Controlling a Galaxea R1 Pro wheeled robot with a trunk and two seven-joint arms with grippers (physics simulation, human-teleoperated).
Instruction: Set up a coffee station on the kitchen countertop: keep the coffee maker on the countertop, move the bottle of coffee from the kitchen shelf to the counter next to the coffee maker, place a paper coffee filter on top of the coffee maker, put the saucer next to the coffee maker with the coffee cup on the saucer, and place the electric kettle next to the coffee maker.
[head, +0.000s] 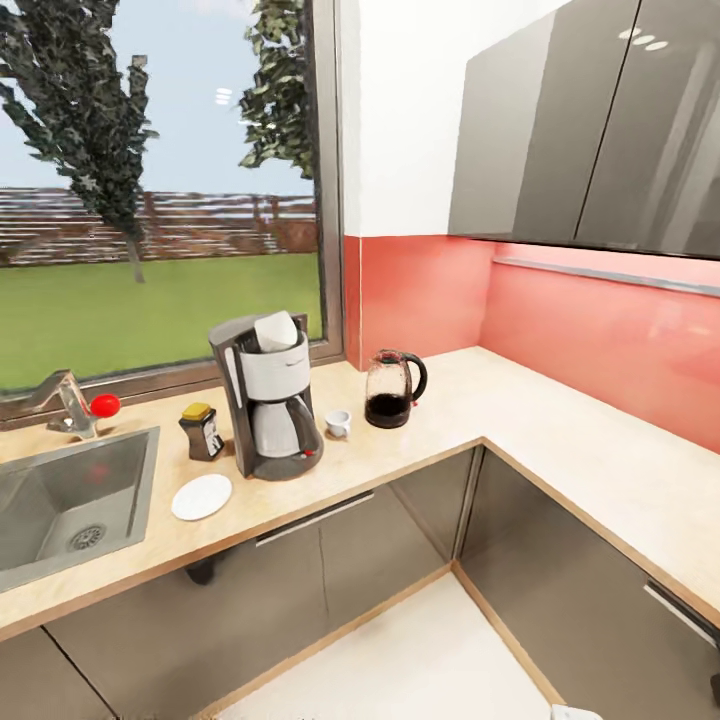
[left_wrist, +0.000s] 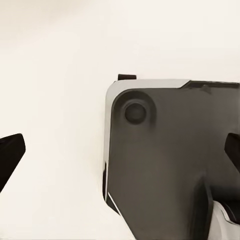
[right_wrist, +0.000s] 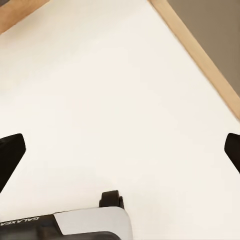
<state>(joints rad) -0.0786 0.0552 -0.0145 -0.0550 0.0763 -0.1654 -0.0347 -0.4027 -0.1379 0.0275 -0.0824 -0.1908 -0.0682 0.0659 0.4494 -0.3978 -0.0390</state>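
The coffee maker (head: 268, 397) stands on the kitchen countertop (head: 560, 440) with the paper coffee filter (head: 276, 330) on its top. The bottle of coffee (head: 201, 430) and the saucer (head: 201, 497) are on its sink side, and the coffee cup (head: 338, 423) and the electric kettle (head: 392, 390) on its other side. The left gripper (left_wrist: 120, 150) and the right gripper (right_wrist: 120, 150) both hang above the pale floor (right_wrist: 115, 100) with fingers spread wide and nothing between them.

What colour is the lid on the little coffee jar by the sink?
Yellow. The bottle of coffee is a dark brown jar with a yellow lid, best seen in the head view.
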